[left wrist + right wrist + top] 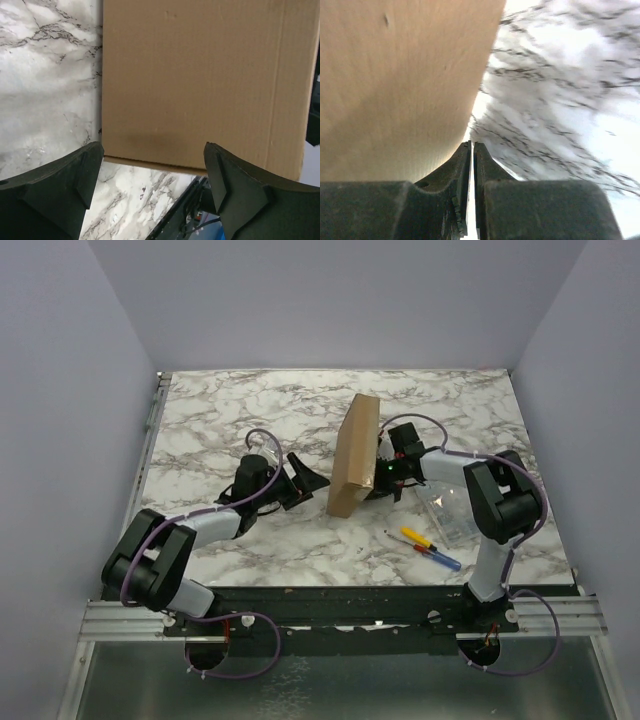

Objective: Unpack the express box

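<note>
The express box (pixel 352 455) is a flat brown cardboard mailer standing on its edge in the middle of the marble table, leaning a little. My left gripper (pixel 305 480) is open just left of it, with nothing between the fingers. In the left wrist view the box's broad face (pixel 200 80) fills the frame beyond the open gripper (pixel 155 170). My right gripper (pixel 385 475) is at the box's right side. In the right wrist view the gripper (pixel 472 145) is shut with only a thin slit, and the box face (pixel 395 85) lies close on its left.
A clear plastic compartment case (pixel 450 508) lies right of the box near the right arm. A yellow tool (pixel 418 537) and a blue-and-red tool (pixel 440 558) lie in front of it. Grey walls enclose the marble table (pixel 240 410).
</note>
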Robot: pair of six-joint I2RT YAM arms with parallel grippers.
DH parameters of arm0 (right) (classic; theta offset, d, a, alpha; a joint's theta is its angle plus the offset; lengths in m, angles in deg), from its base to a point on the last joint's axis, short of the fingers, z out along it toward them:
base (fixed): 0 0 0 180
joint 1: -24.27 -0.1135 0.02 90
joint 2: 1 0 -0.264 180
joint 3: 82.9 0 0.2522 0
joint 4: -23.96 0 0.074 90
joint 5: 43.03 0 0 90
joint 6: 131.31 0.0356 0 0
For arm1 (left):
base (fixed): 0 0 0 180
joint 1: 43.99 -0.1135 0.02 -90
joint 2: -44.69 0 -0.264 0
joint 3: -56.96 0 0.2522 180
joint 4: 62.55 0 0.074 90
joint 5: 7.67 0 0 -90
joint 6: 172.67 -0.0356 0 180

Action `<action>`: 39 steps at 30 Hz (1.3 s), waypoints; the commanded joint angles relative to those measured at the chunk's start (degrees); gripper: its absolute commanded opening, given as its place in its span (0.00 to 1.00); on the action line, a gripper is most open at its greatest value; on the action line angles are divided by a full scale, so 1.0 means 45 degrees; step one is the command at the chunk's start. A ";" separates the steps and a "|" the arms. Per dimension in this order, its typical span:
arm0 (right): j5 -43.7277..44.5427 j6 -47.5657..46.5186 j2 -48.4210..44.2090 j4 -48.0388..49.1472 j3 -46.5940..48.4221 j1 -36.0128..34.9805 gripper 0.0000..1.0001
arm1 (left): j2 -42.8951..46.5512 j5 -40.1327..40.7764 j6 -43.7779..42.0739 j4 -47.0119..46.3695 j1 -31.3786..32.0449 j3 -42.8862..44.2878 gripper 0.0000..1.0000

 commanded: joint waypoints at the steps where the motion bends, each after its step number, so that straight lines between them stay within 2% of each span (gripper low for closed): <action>1: 0.1187 0.0380 -0.0497 -0.0232 0.0374 -0.1217 0.14 | -0.0797 0.0465 -0.0641 -0.0176 0.0008 0.0522 0.89; 6: 0.1456 0.0815 -0.0414 -0.0178 0.0737 -0.2428 0.14 | -0.0841 0.0364 -0.0887 -0.0139 0.0010 0.0324 0.86; 10: 0.1411 0.1389 -0.0677 0.0239 0.0431 -0.3106 0.14 | 0.0176 0.0663 -0.0948 0.0467 0.0019 -0.0129 0.86; 13: 0.1428 0.1846 -0.1129 0.0501 0.0065 -0.3521 0.14 | 0.1525 0.1535 -0.1336 0.2380 0.0004 -0.0386 0.86; 17: 0.2504 0.2158 -0.1844 0.0049 -0.0154 -0.3892 0.15 | 0.3394 0.2782 -0.1996 0.5224 -0.0393 -0.0680 0.87; 22: 0.3201 0.1963 -0.2265 -0.0610 -0.0049 -0.4304 0.16 | 0.5790 0.2834 -0.1697 0.6149 -0.1306 -0.1518 0.87; 29: 0.3295 0.2109 -0.2397 -0.0640 0.0157 -0.4696 0.19 | 0.6597 0.3133 -0.2282 0.7862 -0.1577 -0.0734 0.87; 32: 0.4756 0.1672 -0.3126 -0.1483 0.0383 -0.4666 0.24 | 0.6849 0.3311 -0.2462 0.8300 -0.1631 -0.0387 0.87; 34: 0.5737 0.1206 -0.3537 -0.2245 0.0644 -0.4393 0.40 | 0.7058 0.3432 -0.2514 0.8640 -0.1645 -0.0187 0.87; 39: 0.7018 0.0388 -0.3983 -0.3850 0.1449 -0.2234 0.55 | 0.7889 0.3743 -0.2616 0.9401 -0.1697 0.0235 0.88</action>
